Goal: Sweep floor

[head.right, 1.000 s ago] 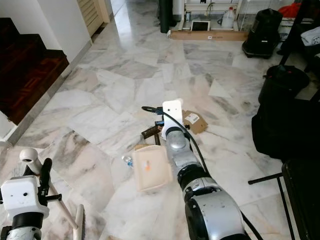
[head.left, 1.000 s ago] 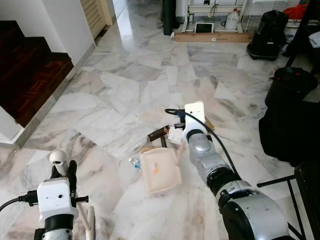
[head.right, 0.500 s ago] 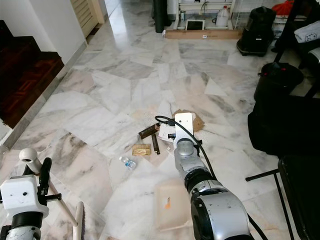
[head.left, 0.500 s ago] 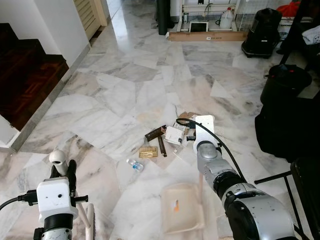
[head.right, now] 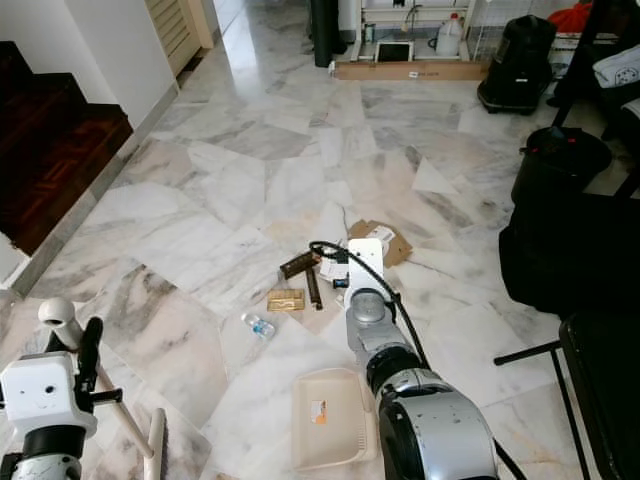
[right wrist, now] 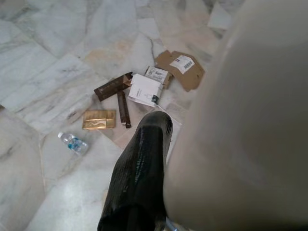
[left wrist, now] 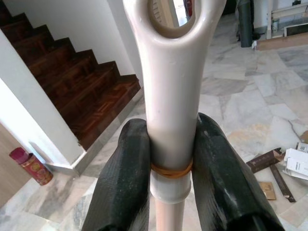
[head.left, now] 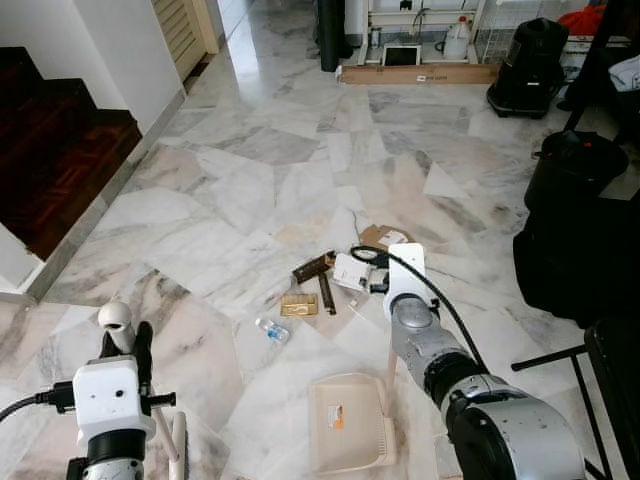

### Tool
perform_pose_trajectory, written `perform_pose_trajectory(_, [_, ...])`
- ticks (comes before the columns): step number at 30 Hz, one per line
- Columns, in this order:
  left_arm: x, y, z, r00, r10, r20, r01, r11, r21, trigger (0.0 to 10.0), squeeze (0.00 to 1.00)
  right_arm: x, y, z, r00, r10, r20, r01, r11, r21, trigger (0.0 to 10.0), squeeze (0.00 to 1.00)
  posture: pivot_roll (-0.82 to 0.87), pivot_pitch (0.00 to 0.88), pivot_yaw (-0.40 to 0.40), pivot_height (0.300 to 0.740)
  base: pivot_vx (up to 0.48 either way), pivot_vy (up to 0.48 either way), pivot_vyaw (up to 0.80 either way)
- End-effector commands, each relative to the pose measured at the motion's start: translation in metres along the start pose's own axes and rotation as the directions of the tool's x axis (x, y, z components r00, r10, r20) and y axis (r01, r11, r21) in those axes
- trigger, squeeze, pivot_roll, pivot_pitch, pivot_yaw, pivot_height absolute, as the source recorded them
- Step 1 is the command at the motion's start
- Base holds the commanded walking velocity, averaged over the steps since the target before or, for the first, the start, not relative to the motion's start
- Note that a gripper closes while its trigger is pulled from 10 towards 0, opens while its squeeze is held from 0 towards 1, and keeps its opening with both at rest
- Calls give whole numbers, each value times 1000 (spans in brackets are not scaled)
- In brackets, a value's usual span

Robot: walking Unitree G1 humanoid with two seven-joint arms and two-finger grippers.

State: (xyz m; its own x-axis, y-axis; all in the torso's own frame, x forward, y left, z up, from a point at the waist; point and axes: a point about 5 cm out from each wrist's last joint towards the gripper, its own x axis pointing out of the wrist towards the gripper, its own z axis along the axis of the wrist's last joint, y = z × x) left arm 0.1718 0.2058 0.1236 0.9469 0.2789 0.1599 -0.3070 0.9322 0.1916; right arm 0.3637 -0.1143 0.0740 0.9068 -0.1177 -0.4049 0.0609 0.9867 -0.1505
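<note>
My left gripper is shut on the beige broom handle, just below its looped top, and holds it upright at my lower left. My right gripper is shut on the thick beige handle of the dustpan, whose tray lies flat on the marble just in front of me. One black finger shows beside that handle. Beyond the dustpan lies scattered litter: a small plastic bottle, a gold packet, brown boxes, a white box and a cardboard piece.
Dark wooden stairs rise on the left behind a white wall. A black bin, a black bag and a black frame crowd the right side. A long cardboard box lies at the far end.
The dustpan, held up and tilted a second ago, has come down and now lies flat on the floor nearer to me. The left arm with the broom has stayed put.
</note>
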Motion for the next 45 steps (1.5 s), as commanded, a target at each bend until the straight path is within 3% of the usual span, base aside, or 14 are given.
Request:
perform_pose_trajectory(1, [0, 5, 3, 1000, 4, 13, -5, 1000, 23, 10000, 0, -3, 4, -15, 999, 24, -49, -23, 1000, 19, 10000, 0, 44, 161, 92, 740, 0, 0, 0])
perform_pose_trajectory(3, [0, 6, 2, 1000, 3, 11, -3, 1000, 25, 10000, 0, -3, 9, -9, 999, 54, 3, -54, 998, -30, 10000, 0, 46, 162, 92, 740, 0, 0, 0])
perform_pose_trajectory(10, [-1, 5, 0, 1000, -5, -1, 5, 1000, 23, 10000, 0, -5, 15, -15, 995, 98, 3, -98, 995, -14, 10000, 0, 53, 161, 94, 740, 0, 0, 0])
perform_pose_trajectory(23, [-2, 7, -1, 1000, -16, -9, 16, 1000, 24, 10000, 0, -9, 28, 2, 967, 192, 167, -196, 981, 9, 10000, 0, 55, 162, 102, 740, 0, 0, 0])
perform_pose_trajectory(28, [-2, 7, -1, 1000, -20, -12, 20, 1000, 24, 10000, 0, -11, 30, 2, 962, 207, 180, -202, 978, -45, 10000, 0, 55, 160, 104, 740, 0, 0, 0])
perform_pose_trajectory(40, [-1, 6, 2, 1000, -26, 7, 25, 999, 48, 10000, 0, -10, 29, 14, 952, 200, 232, -193, 980, -53, 10000, 0, 52, 143, 97, 740, 0, 0, 0])
perform_pose_trajectory(45, [3, 9, 4, 1000, 0, 30, -2, 998, 56, 10000, 0, -8, 24, 17, 967, 142, 211, -137, 990, -37, 10000, 0, 39, 124, 87, 740, 0, 0, 0])
